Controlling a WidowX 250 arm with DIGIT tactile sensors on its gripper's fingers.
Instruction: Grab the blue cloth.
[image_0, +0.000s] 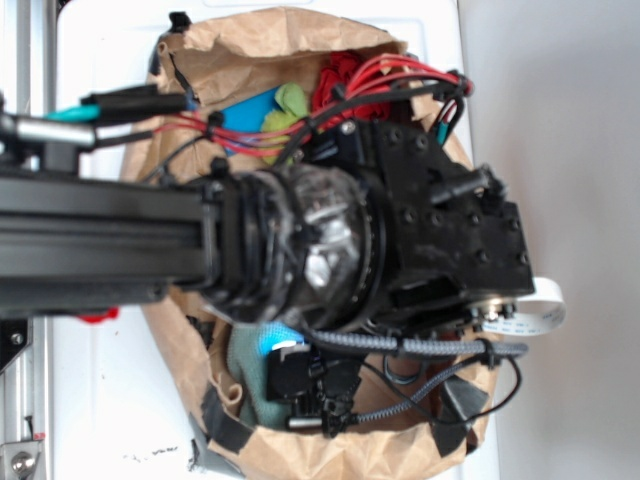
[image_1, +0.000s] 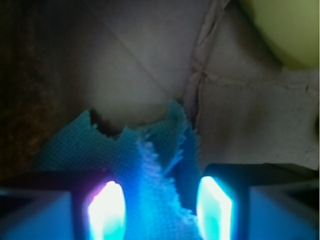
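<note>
Cloth (image_1: 150, 170): teal-blue, ragged edge, lying on brown paper of bag (image_0: 330, 40), at bag's lower end in ext. view, mostly hidden under arm. Wrist view: a raised fold of cloth sits between the two glowing fingers (image_1: 107, 210).
Hand (image_1: 160, 210): spread, fingers either side of fold, w/ gaps showing; not clamped.
Bag: brown paper, open, on white counter (image_0: 100, 400).
Other contents, far end of bag: blue block (image_0: 248, 112), green toy (image_0: 290, 105), red item (image_0: 340, 75).
Wrist view, top right: pale yellow-green obj. (image_1: 285, 30), blurred.
</note>
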